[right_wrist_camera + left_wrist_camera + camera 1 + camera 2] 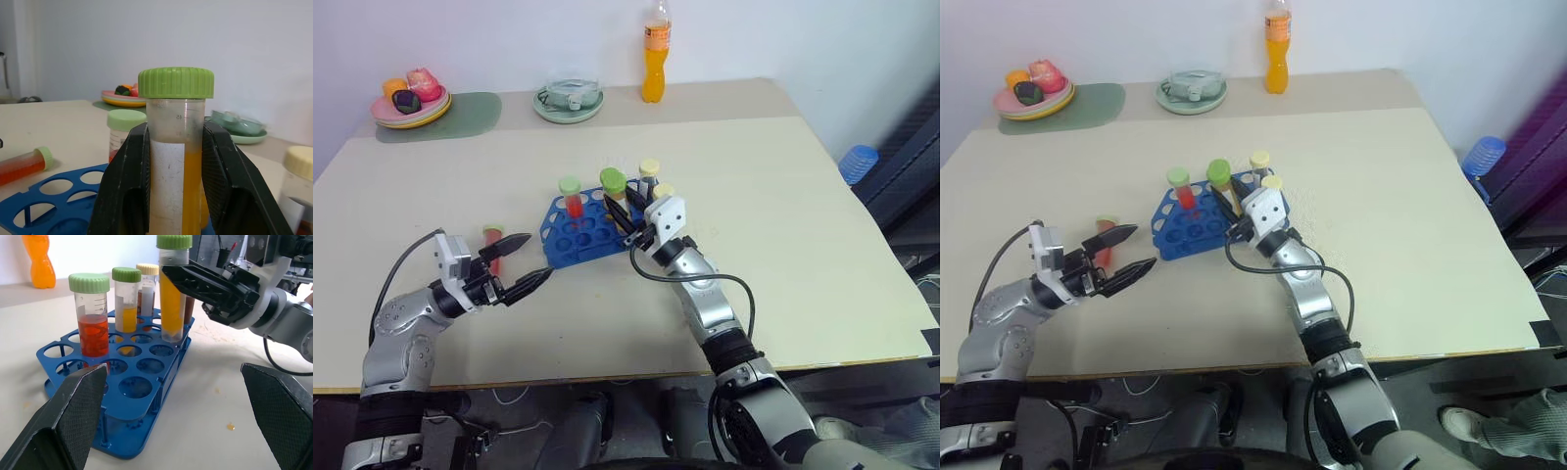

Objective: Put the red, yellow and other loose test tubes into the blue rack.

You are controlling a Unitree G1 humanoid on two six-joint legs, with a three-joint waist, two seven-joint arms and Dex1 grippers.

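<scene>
Left claw gaping empty beside the blue rack; right claw clamped on yellow tube over its hole; brown tube racked; red tube loose on worktop beside rack.

Robot test room set up like a makeshift lab, plain white wall, beige table, blue rack of capped tubes, plates of toy fruit, orange bottle
</scene>
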